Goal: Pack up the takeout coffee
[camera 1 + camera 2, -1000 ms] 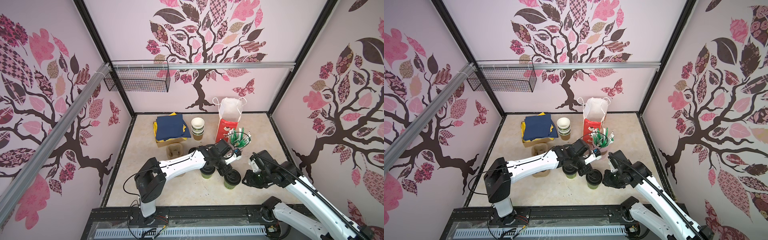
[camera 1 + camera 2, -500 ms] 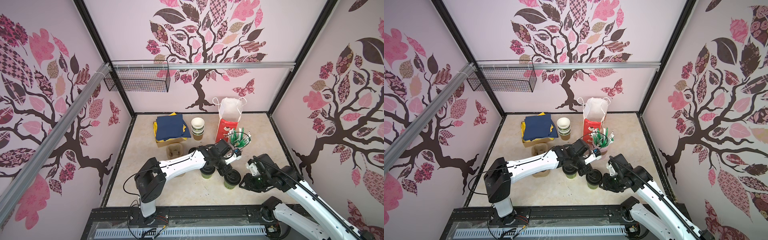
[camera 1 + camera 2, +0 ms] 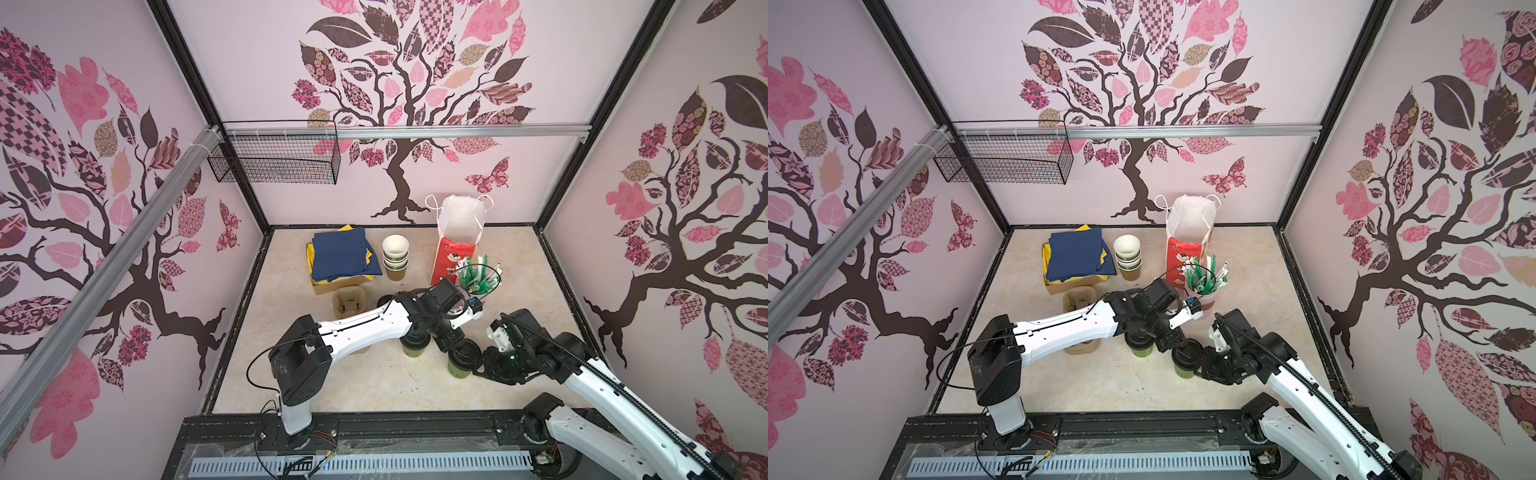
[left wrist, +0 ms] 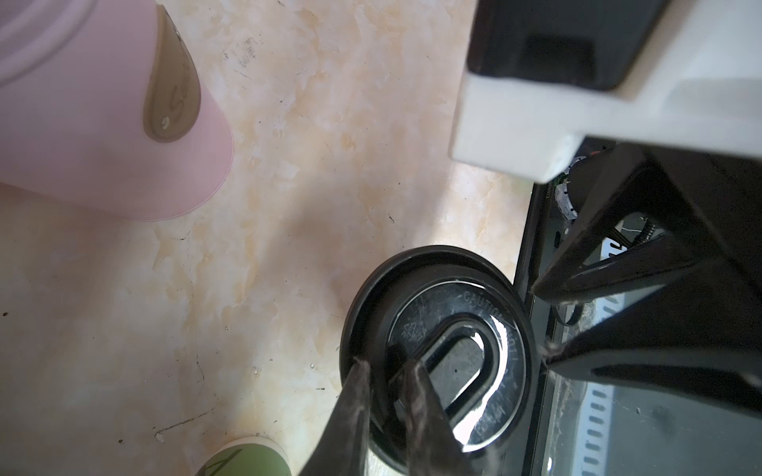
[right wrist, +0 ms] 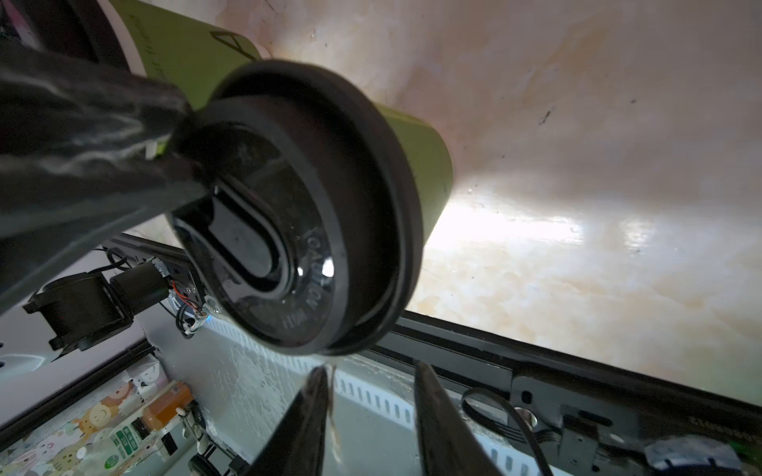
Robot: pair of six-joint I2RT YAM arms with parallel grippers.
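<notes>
Right claw (image 5: 371, 366): jaws narrowly parted, nothing between them, just beside the near green cup (image 3: 458, 371), which stands upright at the front right of the desk (image 3: 332, 382). Left claw (image 4: 385, 364): pinched on the rim of that cup's black lid (image 4: 453, 305). The second lidded green cup (image 3: 412, 351) stands just behind it, to the left. A red paper bag (image 3: 453, 257) stands open at the back.

I have two small green paper cups standing upright on the tabletop (image 3: 332, 386), toward 5 o'clock of its centre in both top views. The farther green cup (image 3: 414, 351) sits at 10 o'clock of the nearer green cup (image 3: 460, 369), close but apart. Both are capped. The nearer one's black sip lid (image 4: 437, 354) is glossy with embossed caution lettering, and the left end effector (image 4: 385, 366) pinches its rim.
</notes>
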